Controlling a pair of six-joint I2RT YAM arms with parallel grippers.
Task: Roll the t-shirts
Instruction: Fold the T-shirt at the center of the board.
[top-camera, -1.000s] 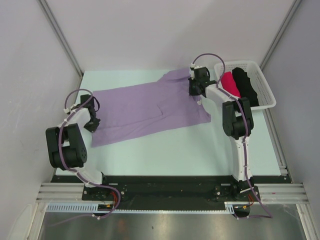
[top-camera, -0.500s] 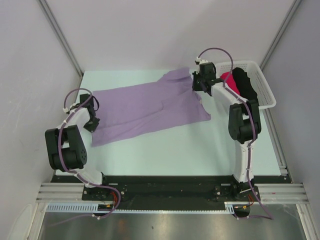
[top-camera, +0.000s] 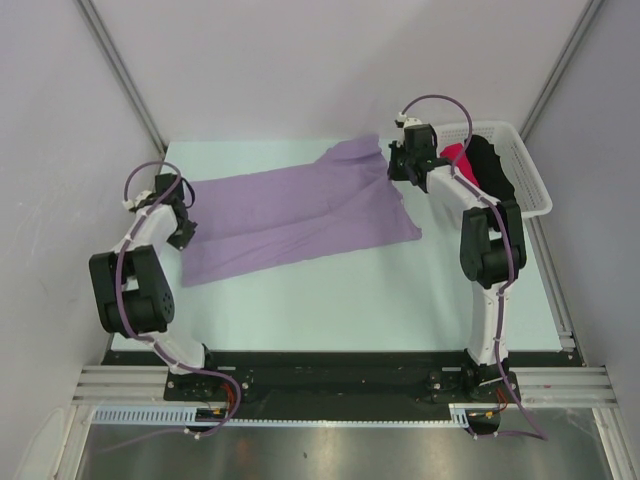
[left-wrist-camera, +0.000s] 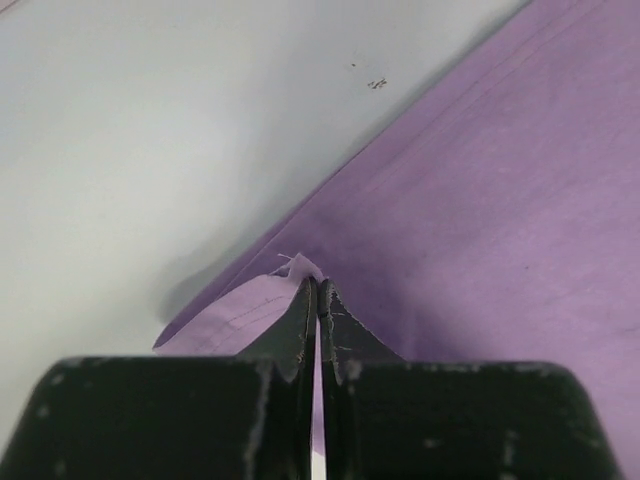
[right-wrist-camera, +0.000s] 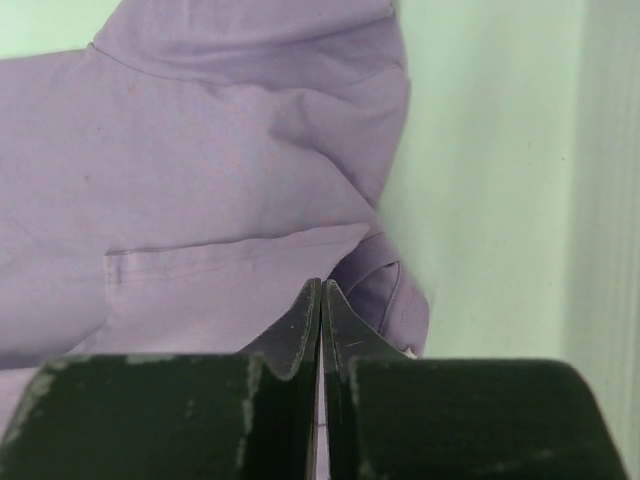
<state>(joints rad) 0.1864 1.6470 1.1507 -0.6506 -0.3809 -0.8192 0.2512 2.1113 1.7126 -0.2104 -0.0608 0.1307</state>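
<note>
The lilac t-shirt (top-camera: 300, 215) lies spread flat across the table, its long axis running left to right. My left gripper (top-camera: 183, 232) is at the shirt's left edge, shut on a pinch of its hem (left-wrist-camera: 290, 268), with lilac cloth (left-wrist-camera: 500, 200) stretching away to the right. My right gripper (top-camera: 402, 170) is at the shirt's far right edge, shut on a fold of the lilac cloth (right-wrist-camera: 220, 180) beside a bunched sleeve (right-wrist-camera: 385, 290). A crimson-pink roll (top-camera: 456, 162) and a black roll (top-camera: 490, 170) lie in the basket.
A white slatted basket (top-camera: 535, 190) stands at the back right, just right of my right arm. The pale green table (top-camera: 350, 300) is bounded by grey walls on the left, back and right. Black rails run along the near edge.
My right gripper has moved toward the back right with the shirt's edge. My left gripper has moved toward the back with the left hem, so the shirt lies more stretched.
</note>
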